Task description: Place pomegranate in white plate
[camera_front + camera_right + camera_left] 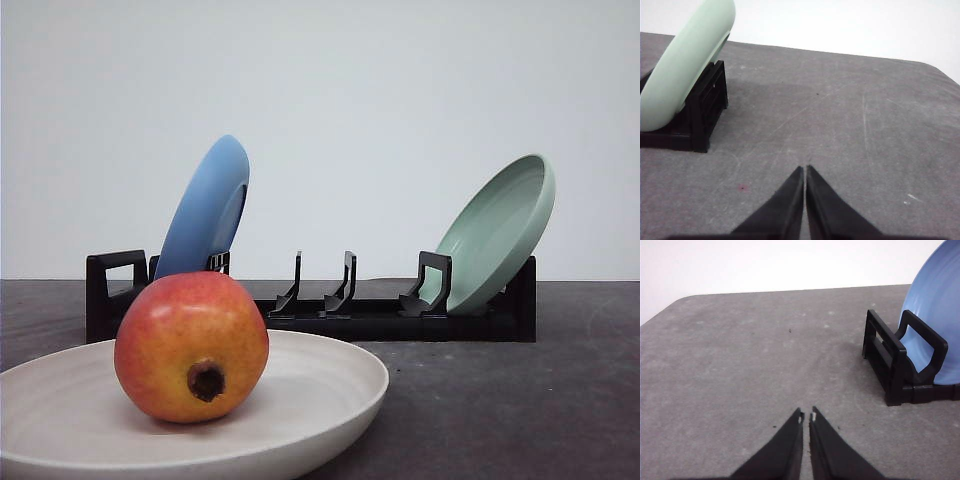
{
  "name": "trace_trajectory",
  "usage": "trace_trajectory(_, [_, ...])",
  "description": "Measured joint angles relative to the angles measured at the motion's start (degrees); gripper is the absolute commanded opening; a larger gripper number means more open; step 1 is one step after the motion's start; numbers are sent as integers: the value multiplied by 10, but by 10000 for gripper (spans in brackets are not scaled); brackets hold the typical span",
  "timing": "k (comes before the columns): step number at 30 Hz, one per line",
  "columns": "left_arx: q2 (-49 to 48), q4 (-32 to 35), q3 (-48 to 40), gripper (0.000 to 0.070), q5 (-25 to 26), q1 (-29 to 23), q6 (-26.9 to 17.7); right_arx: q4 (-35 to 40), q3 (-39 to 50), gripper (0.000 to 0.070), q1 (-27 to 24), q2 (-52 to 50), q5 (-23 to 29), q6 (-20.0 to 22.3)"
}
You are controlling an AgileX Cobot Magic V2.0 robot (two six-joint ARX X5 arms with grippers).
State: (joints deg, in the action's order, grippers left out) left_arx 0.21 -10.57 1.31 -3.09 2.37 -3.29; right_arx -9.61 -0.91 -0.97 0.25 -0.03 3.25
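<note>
Pomegranate (191, 345) sat in the white plate (320, 395) on my front view, so I judged the job done, with my left hand (806, 416) and right hand (804, 169) pressed together, empty, over bare bench (740, 365).

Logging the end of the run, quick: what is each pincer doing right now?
Left pincer: closed, holding nothing, over bare table.
Right pincer: closed, holding nothing, over bare table.

Left pincer (806, 416): two matte black tapering fingers, a small pale mark at each tip
Right pincer (804, 169): two plain matte black fingers narrowing to sharp points
</note>
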Motion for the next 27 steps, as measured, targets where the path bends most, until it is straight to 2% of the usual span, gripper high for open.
trace_trajectory(27, [0,0,0,0,0,0,0,0,0,1,0,0,0,0])
